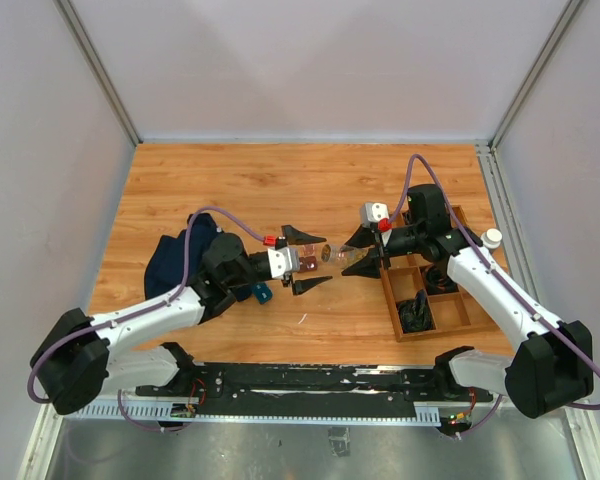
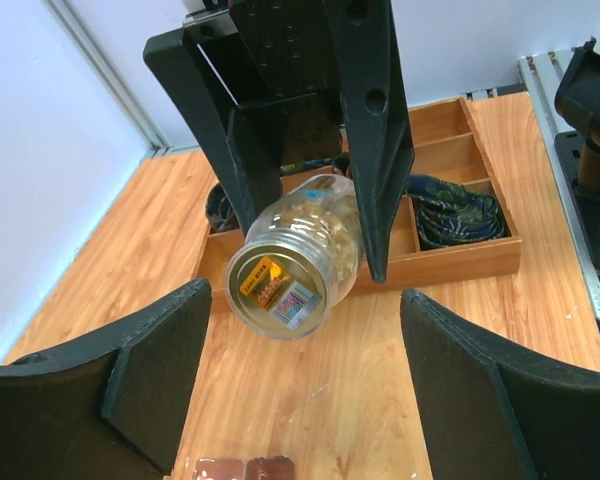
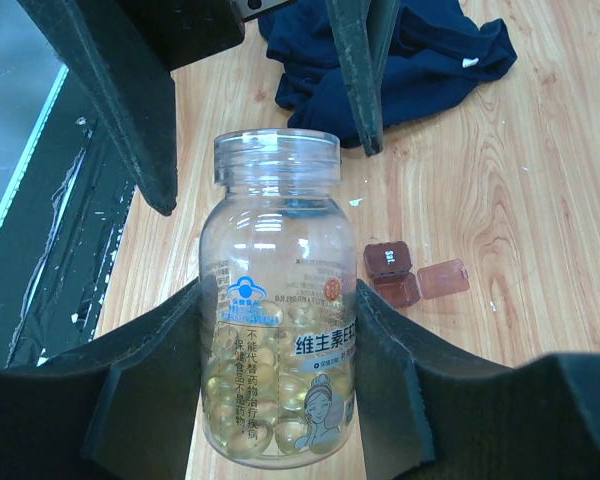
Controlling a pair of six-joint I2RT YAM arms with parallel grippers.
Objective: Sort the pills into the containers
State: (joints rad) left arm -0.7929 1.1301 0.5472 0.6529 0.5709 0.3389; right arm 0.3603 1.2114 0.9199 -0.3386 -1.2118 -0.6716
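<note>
We pinch the likely light, slippery pill bottle (image 3: pixel 277 300) mid-body with the right end effector (image 3: pixel 280 375); at nine o'clock, the spread left end effector (image 2: pixel 305 292) flanks its mouth.

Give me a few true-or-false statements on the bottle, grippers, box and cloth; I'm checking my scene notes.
1. The right gripper grips the clear bottle. True.
2. The left gripper is clamped on the bottle. False: its jaws stand open, holding nothing.
3. The small reddish-brown box lies on the table, lid open. True.
4. The dark blue cloth lies in the wooden tray. False: it lies on the table, apart from the tray.
5. The bottle is empty. False: it holds yellow capsules.
</note>
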